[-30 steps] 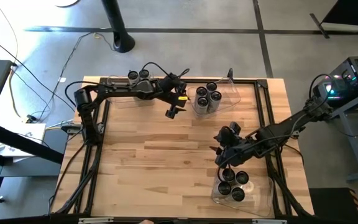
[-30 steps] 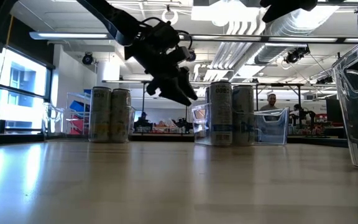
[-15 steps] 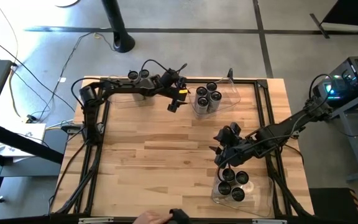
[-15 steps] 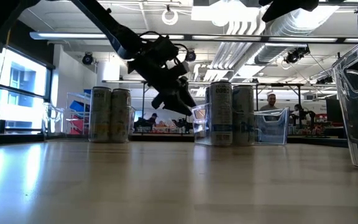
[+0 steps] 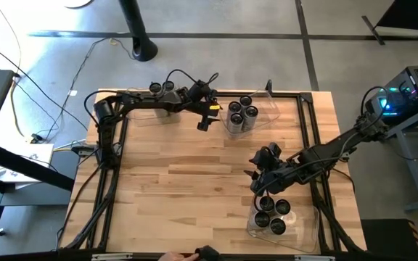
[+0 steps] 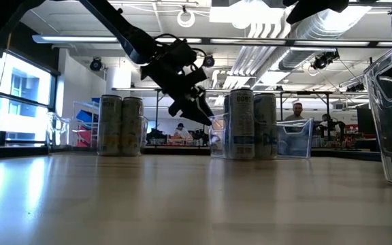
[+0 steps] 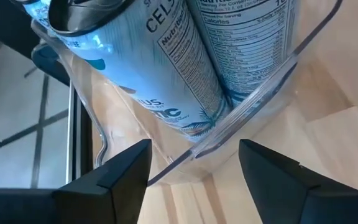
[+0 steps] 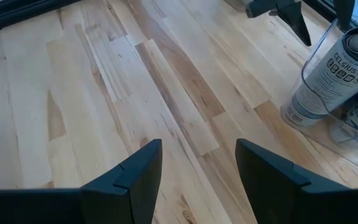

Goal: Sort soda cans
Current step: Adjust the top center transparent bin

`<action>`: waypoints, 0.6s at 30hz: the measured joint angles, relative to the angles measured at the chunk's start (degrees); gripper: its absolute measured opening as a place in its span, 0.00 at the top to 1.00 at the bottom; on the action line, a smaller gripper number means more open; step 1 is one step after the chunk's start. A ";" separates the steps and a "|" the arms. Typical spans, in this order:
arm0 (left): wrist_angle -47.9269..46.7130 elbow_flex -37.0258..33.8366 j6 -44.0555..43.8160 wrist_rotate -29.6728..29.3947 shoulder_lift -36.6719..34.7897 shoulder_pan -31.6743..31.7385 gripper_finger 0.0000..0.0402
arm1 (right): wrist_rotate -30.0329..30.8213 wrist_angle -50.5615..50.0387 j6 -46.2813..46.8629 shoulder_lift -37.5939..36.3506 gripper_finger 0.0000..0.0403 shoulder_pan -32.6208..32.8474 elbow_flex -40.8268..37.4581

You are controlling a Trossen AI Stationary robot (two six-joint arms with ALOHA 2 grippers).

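**Left tool parked at the corner of the far bin, right tool over the near bin**

The left tool (image 5: 204, 123) sits near the far edge of the pale wooden slatted surface (image 5: 173, 188), just beside the clear plastic rectangular bin (image 5: 265, 109) that holds a cluster of four pale grey-white soda cans with dark round tops (image 5: 242, 114). Its two dark fingers (image 7: 120, 177) are spread apart with nothing between them, and the left wrist view shows the rounded corner of that bin right in front of the gap, with two cans leaning behind the clear wall. From the low view the tool (image 6: 194, 109) hangs a bit above the surface, tilted down toward the bin.

Two more cans of the same kind (image 5: 162, 88) stand side by side at the far edge, behind the left arm and well apart from the bin.

The right tool (image 5: 261, 181) hovers at the far end of a second clear bin (image 5: 307, 225) at the near right corner, which has roughly four cans (image 5: 273, 212) in it. Its fingers (image 8: 132, 177) are parted too, empty, looking out over bare wood.

A person's hand (image 5: 169, 256) peeks in at the near edge.
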 joint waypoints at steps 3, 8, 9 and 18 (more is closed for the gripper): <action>-1.38 -0.02 -1.08 -0.01 -0.49 -0.21 0.46 | -0.02 0.02 0.00 0.00 0.50 0.00 0.00; -3.52 -0.04 -2.83 -0.02 -1.11 -0.81 0.55 | -0.02 0.05 -0.02 0.13 0.50 0.00 0.00; -4.08 -0.05 -3.07 -0.05 -1.17 -1.05 0.56 | -0.02 0.07 -0.02 0.24 0.50 0.00 -0.02; -6.50 -0.24 -10.07 0.03 -3.45 -3.40 0.72 | -0.15 0.32 -0.22 2.67 0.50 0.00 -0.01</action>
